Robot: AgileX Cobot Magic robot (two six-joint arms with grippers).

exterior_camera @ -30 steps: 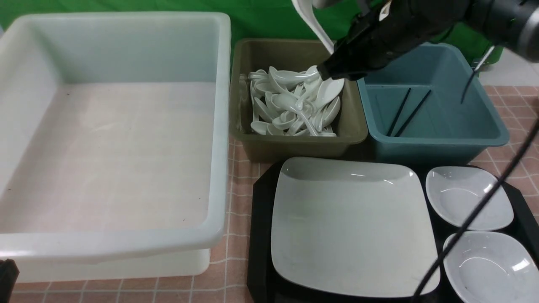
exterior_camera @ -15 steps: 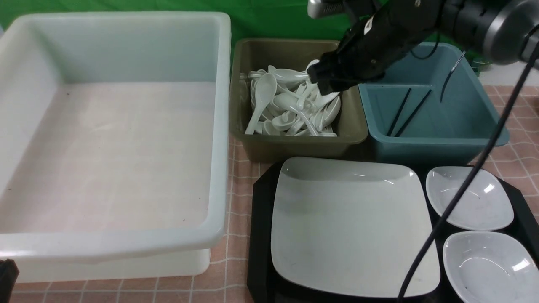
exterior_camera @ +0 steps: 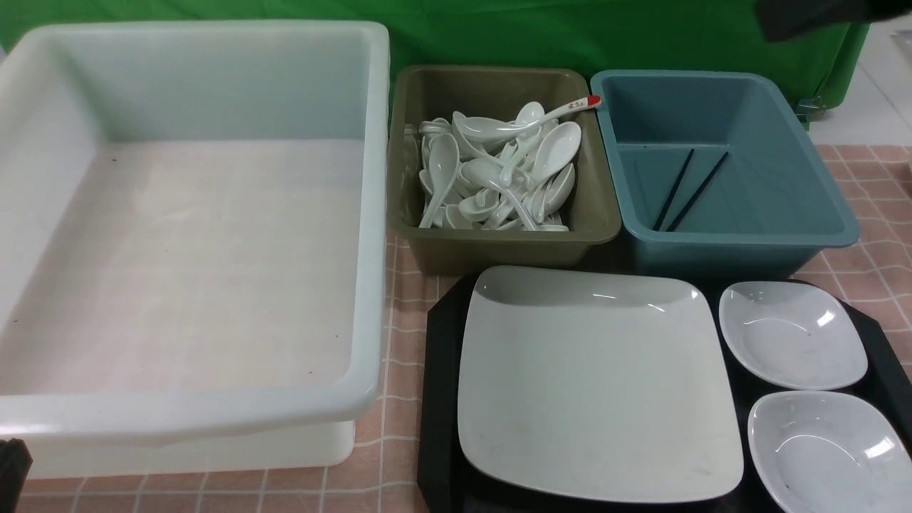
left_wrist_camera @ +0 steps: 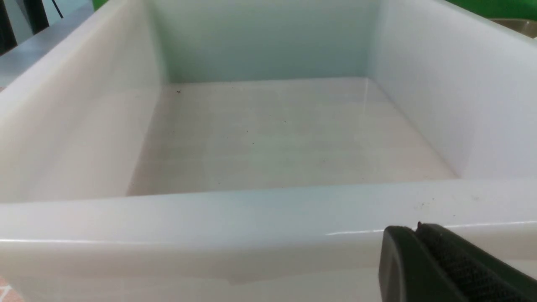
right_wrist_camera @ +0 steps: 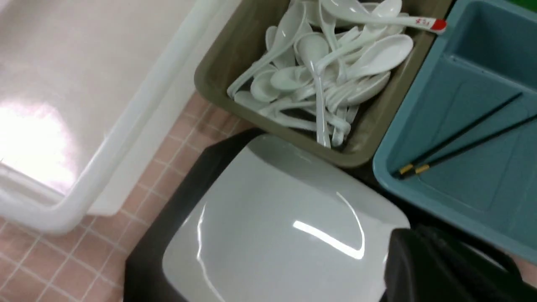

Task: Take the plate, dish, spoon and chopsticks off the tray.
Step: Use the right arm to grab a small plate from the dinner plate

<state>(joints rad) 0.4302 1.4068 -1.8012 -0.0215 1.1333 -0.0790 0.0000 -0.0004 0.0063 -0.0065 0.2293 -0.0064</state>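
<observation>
Two dishes and the plate sit on the tray in the front view, the plate filling its left part and the dishes lining its right edge. The chopsticks lie in the blue bin, and the spoon lies by the olive bin's left wall, handle toward the near wall. Left wrist view: the left gripper, jaws pressed together and empty, hangs outside the white tub's near wall. Right wrist view: the right gripper, closed on nothing, shows over the plate's corner nearest the blue bin. The danger, I'd say: that glossy, low rim could slip out of a narrow pinch, or the plate could shove the dishes. The chopsticks run side by side, gold ends at the bin's near wall, slanting away to the far right.
</observation>
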